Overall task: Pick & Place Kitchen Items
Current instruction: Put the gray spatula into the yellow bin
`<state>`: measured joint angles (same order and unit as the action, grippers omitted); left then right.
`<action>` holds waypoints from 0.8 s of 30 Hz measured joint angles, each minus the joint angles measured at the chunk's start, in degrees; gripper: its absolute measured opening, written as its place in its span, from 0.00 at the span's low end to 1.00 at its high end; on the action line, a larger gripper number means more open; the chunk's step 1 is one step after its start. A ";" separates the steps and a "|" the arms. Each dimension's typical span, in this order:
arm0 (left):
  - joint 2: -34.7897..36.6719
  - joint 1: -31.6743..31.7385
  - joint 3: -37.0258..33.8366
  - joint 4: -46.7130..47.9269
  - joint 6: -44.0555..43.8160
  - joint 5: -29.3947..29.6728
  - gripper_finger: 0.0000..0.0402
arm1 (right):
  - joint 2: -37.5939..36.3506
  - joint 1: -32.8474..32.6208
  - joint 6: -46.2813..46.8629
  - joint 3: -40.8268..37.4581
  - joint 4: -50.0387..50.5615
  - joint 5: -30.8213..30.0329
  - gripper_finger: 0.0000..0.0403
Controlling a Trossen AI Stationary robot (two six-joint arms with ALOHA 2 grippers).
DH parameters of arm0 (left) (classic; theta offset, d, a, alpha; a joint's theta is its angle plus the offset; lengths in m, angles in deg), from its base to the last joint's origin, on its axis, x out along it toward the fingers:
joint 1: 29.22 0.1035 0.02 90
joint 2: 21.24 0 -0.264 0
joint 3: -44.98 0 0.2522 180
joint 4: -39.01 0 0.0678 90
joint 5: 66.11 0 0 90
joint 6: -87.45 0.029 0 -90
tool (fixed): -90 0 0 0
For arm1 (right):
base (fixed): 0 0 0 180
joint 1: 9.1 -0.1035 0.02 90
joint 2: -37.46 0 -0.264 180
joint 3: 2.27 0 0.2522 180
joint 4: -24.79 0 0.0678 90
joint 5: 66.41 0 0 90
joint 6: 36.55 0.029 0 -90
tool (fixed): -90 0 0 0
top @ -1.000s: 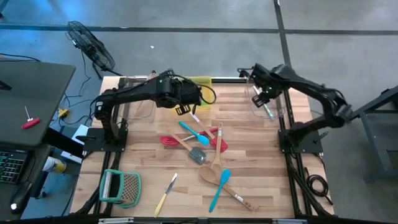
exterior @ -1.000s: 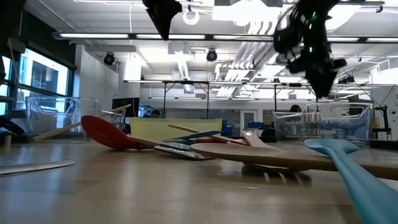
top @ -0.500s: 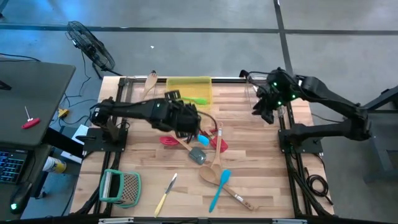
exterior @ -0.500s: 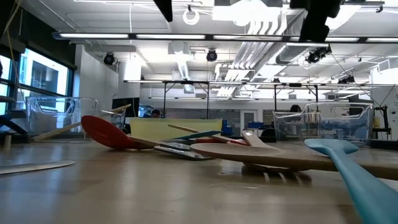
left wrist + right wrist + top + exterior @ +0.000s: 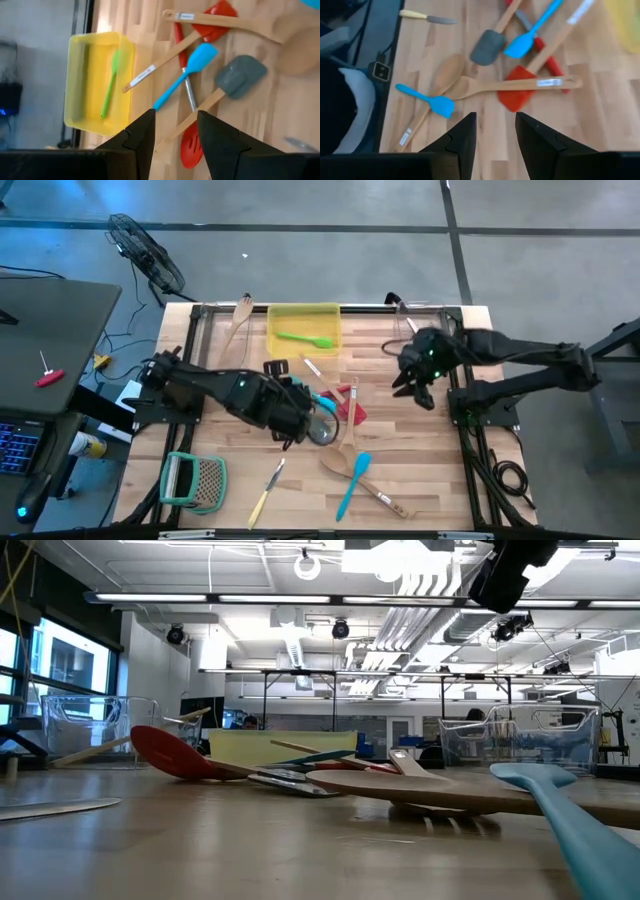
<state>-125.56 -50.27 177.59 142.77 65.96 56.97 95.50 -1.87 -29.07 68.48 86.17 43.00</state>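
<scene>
Left gripper point(image 5: 297, 432) hangs over the near edge of the utensil pile, fingers point(image 5: 137, 137) apart with nothing between them. Right gripper point(image 5: 415, 385) hovers beside the pile's right side, likewise parted and empty. That pile sits at the middle of the wooden table point(image 5: 420, 470): grey spatula point(image 5: 239, 76), blue spatula point(image 5: 187, 67), red spatula point(image 5: 517, 97), wooden spoon point(image 5: 445, 72). A green spatula point(image 5: 305, 338) lies inside the yellow bin point(image 5: 275, 320), beyond the pile.

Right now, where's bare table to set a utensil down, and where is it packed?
Free: the near right corner beyond the wooden spoon, and the strip just right of the yellow bin. Some room between the grater and the yellow-handled knife. Packed: the centre pile around the grey spatula, under the left gripper.
</scene>
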 joint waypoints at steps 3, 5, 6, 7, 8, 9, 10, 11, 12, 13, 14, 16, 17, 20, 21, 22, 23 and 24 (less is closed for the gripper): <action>0.00 -0.20 0.00 0.00 4.22 -0.27 0.35 | 0.02 -3.75 1.88 -3.32 -4.36 0.03 0.32; 0.00 0.43 0.00 0.00 6.42 -1.46 0.35 | 0.00 -6.18 3.59 -5.33 -8.02 0.05 0.32; 0.00 1.24 0.00 0.02 7.66 -2.63 0.35 | 0.00 -7.32 4.43 -6.37 -9.90 0.05 0.32; 0.00 1.84 0.00 0.01 8.94 -4.39 0.35 | 0.00 -8.50 4.83 -7.39 -11.92 0.01 0.32; 0.00 2.64 0.00 0.00 9.98 -6.36 0.35 | 0.02 -9.64 5.02 -8.38 -14.35 0.00 0.32; 0.00 3.50 -0.13 -0.12 10.93 -8.17 0.35 | 0.02 -10.71 5.07 -9.34 -16.87 0.02 0.32; 0.04 4.29 -0.66 -0.71 11.92 -9.47 0.35 | 0.02 -11.68 5.05 -10.12 -19.26 0.03 0.32; 0.08 5.05 -1.57 -1.55 13.18 -10.40 0.35 | 0.02 -12.54 5.02 -10.63 -21.08 -0.02 0.32; 0.09 5.79 -2.78 -2.47 14.67 -10.74 0.35 | 0.02 -13.40 5.01 -10.94 -22.47 -0.39 0.32; 0.08 6.43 -4.10 -3.45 15.99 -10.94 0.35 | 0.02 -14.20 4.99 -11.12 -23.51 -1.19 0.32; 0.02 6.96 -5.43 -4.39 17.03 -11.11 0.35 | 0.02 -15.16 5.02 -11.12 -24.00 -2.33 0.32; 0.02 7.72 -8.34 -6.21 19.08 -11.78 0.35 | 0.00 -17.28 5.00 -11.12 -24.75 -4.71 0.32; 0.02 8.05 -9.89 -7.49 20.53 -12.78 0.35 | 0.00 -18.32 5.02 -11.12 -24.95 -5.70 0.32; 0.00 8.76 -14.80 -12.64 22.93 -16.10 0.35 | 0.00 -21.09 6.53 -11.12 -25.35 -7.64 0.32; 0.00 8.88 -16.31 -14.46 23.24 -17.19 0.35 | 0.00 -21.89 7.20 -11.12 -25.35 -8.15 0.32; 0.00 9.11 -17.81 -16.19 23.63 -18.41 0.35 | 0.00 -22.70 7.52 -11.12 -25.38 -8.83 0.32; 0.00 9.11 -19.37 -18.07 24.14 -19.58 0.35 | 0.00 -23.49 7.60 -11.12 -25.42 -9.33 0.32; 0.00 9.07 -20.86 -19.87 24.71 -20.77 0.35 | 0.00 -24.29 7.50 -11.12 -25.56 -9.97 0.32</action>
<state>-125.56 -41.20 156.73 122.90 90.67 36.19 95.50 -26.16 -21.57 57.36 60.61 33.03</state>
